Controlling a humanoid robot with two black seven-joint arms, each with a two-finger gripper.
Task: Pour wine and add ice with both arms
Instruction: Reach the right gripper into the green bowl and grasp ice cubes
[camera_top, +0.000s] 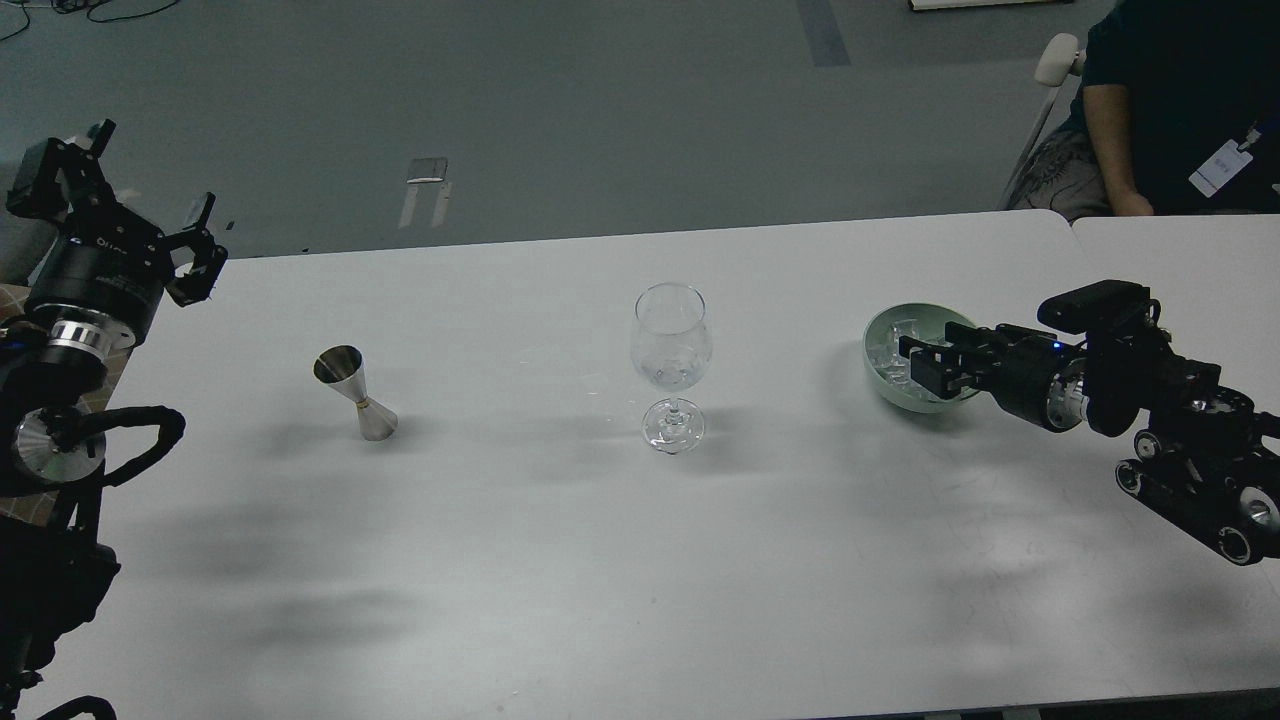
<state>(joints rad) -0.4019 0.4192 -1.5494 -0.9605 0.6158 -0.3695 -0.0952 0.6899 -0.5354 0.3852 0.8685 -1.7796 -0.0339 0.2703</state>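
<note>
A clear stemmed glass (671, 352) stands at the table's middle, with something clear and glinting low in its bowl. A pale green bowl (880, 385) to its right holds clear ice cubes (888, 346). My right gripper (930, 362) reaches in from the right, its dark fingers over the bowl's right side; I cannot make out the gap between them or any ice there. My left gripper (150, 190) is open and empty, raised at the table's far left edge. A steel jigger (356, 392) stands tilted left of the glass.
A person (1170, 110) sits on a chair at the back right, beyond the table's far edge. A second white table (1180, 250) butts against the right end. The white table (600, 560) stretches wide in front of the glass.
</note>
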